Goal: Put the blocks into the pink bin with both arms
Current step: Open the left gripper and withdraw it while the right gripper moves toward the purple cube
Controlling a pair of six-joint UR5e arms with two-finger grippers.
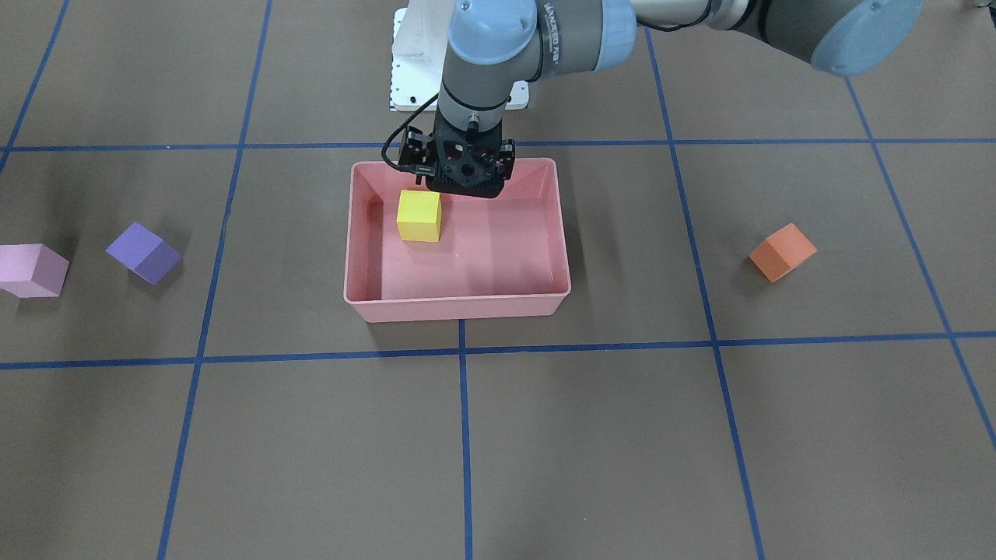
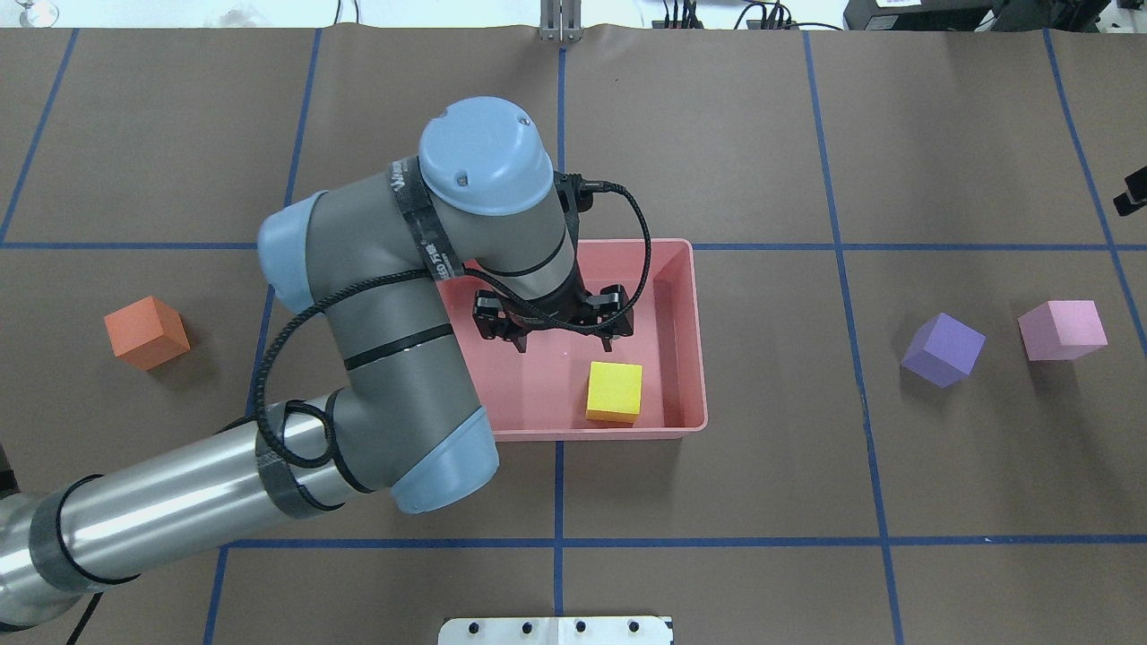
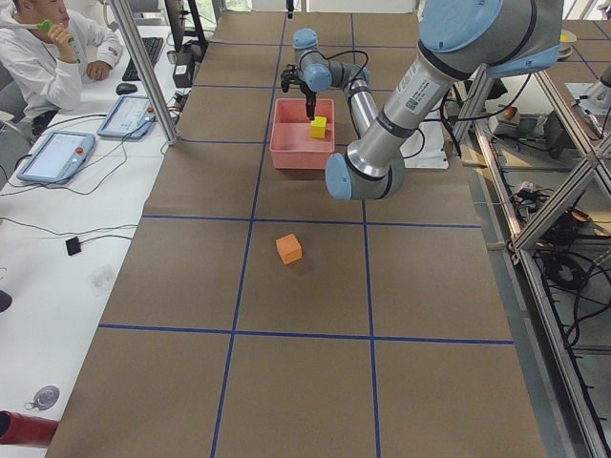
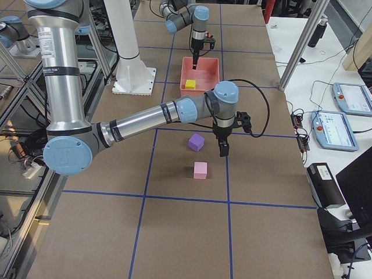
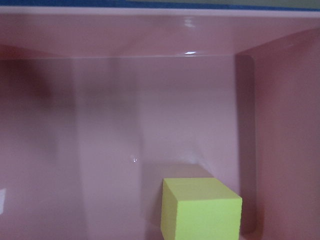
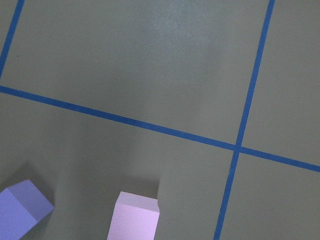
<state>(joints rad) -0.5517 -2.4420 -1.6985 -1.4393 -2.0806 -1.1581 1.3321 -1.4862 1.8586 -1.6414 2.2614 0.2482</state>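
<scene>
The pink bin (image 1: 459, 307) stands mid-table. The yellow cube (image 1: 419, 216) lies on its floor near one corner, also in the left wrist view (image 5: 202, 210). My left gripper (image 2: 563, 345) hangs over the bin beside the cube, open and empty. The orange cube (image 2: 146, 332) sits on the table on my left. The purple cube (image 2: 943, 349) and the light pink cube (image 2: 1063, 330) sit on my right. My right gripper (image 4: 222, 150) hovers above the table just past those two cubes. I cannot tell whether it is open or shut.
Brown paper with blue tape lines covers the table. The white base mount (image 1: 405, 85) stands behind the bin. A seated operator (image 3: 48, 48) and tablets are at a side desk. Metal posts (image 4: 299, 46) stand along the table's far edge.
</scene>
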